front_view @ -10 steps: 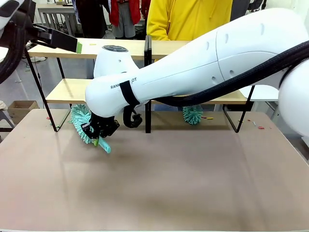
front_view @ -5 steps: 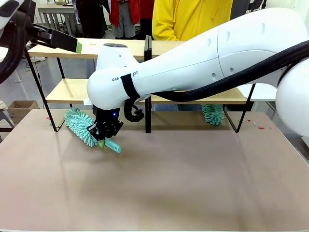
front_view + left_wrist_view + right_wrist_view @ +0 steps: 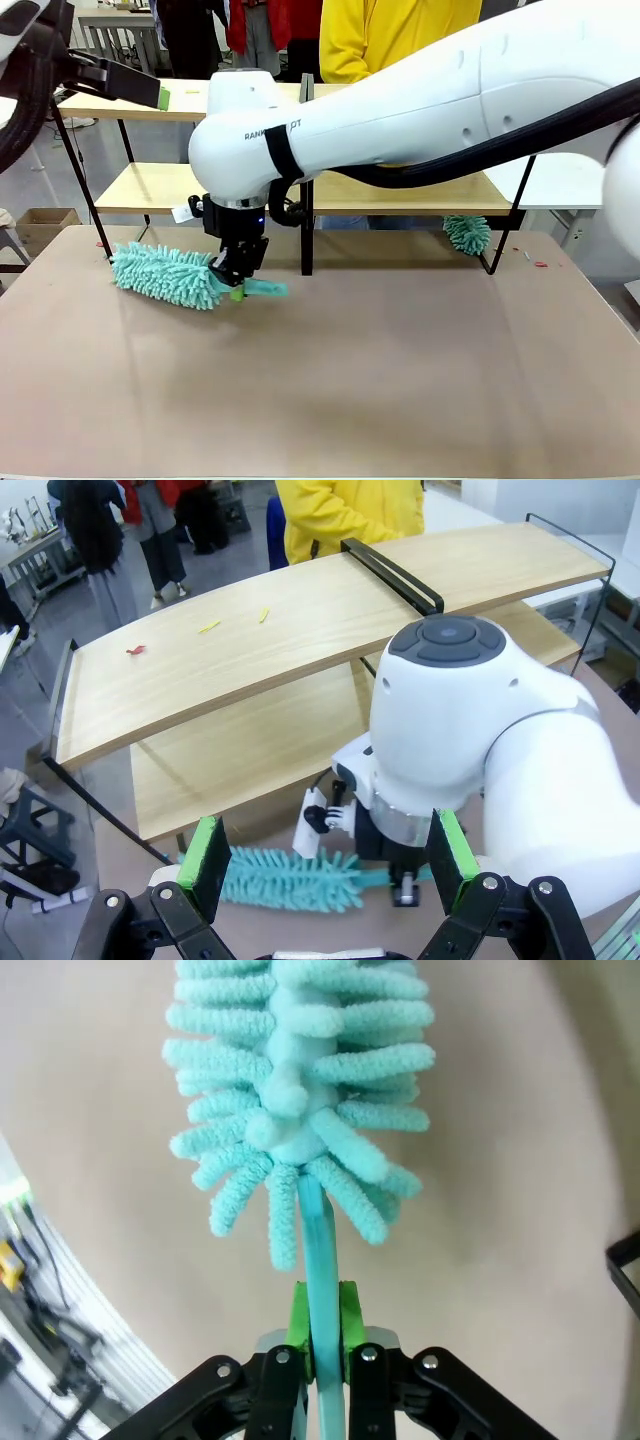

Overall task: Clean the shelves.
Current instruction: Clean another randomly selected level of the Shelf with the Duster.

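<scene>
Shelves (image 3: 185, 100) are standing along the far side of the tabletop (image 3: 350, 390), btwn the robot and a person in yellow (image 3: 400, 35). They're two pale wood boards in a thin black frame, w/ a black centre post (image 3: 306, 240) splitting them. The wood is looking smooth and mostly bare. In the L wrist view the top board (image 3: 250, 660) is carrying a few scraps, one red (image 3: 135, 649) and a couple yellow (image 3: 208, 626), so it isn't clean yet.

Change over the last sec: the teal duster (image 3: 165, 275) has been swinging out from a steep tilt under the lower board (image 3: 150, 188). It's now lying nearly flat, low over the tabletop, w/ its head pointing to picture L by the frame's L leg. Can't tell if it's touching the tabletop, but it isn't touching either board. Judging from that, wiping the boards themselves is prob still ahead. The next pass is going to need a lift to board height w/o clipping the frame.

R gripper (image 3: 238, 285) is pinching the duster's thin handle. Its green pads (image 3: 297, 1310) are pressing tight on both sides, w/ the fluffy head sticking out beyond.

L gripper (image 3: 328, 865) is hanging spread wide w/ nothing in it, up by the top board's L end.

A second teal duster (image 3: 467, 234) has been sliding rightwards under the lower board and is now near the R leg. What's moving it is hidden behind the arm.
</scene>
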